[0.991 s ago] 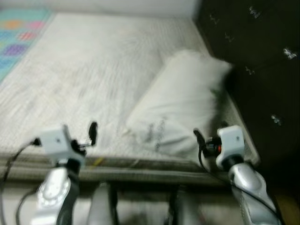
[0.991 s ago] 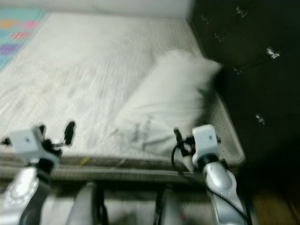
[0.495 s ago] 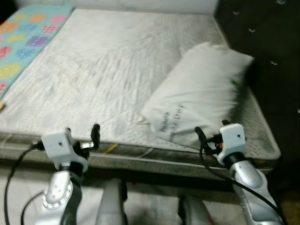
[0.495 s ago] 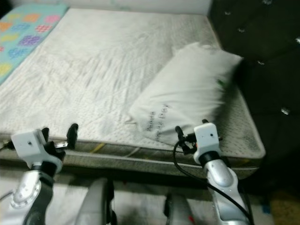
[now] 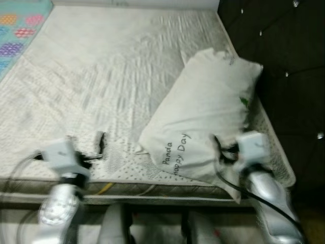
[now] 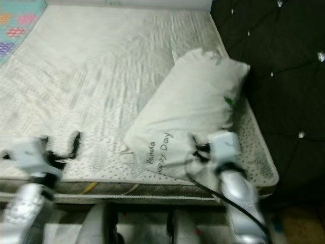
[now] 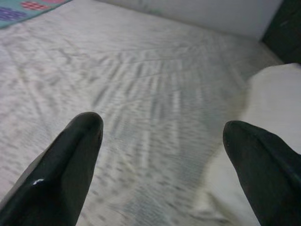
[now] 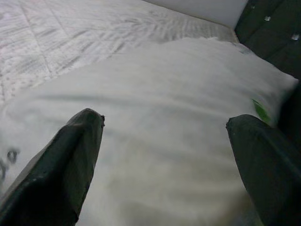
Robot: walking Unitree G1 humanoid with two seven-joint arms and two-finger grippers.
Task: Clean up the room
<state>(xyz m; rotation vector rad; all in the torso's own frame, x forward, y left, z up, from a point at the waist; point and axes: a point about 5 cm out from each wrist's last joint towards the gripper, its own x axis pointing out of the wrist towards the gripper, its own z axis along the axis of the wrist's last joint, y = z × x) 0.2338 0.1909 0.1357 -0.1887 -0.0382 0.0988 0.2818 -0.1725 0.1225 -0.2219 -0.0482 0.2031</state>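
A white pillow [image 5: 205, 114] printed "Panda Happy Day" lies slanted on the right side of a bare quilted mattress [image 5: 101, 71], its far end against the headboard. My right gripper [image 5: 222, 147] hovers open at the pillow's near end; in the right wrist view the pillow [image 8: 164, 103] spreads between the two black fingers [image 8: 61, 160]. My left gripper [image 5: 86, 144] is open above the mattress's front edge, left of the pillow. Through the left wrist view I see bare mattress [image 7: 141, 94] between the fingers and the pillow's edge [image 7: 277, 94] off to one side.
A dark tufted headboard [image 5: 284, 61] stands along the right side of the bed. A colourful patterned blanket [image 5: 20, 23] lies at the far left corner. The mattress's front edge [image 5: 152, 188] runs just before my body.
The camera has shifted and come closer to the bed. Both grippers now reach over the mattress's front edge, and the right one has come up to the pillow's near end.
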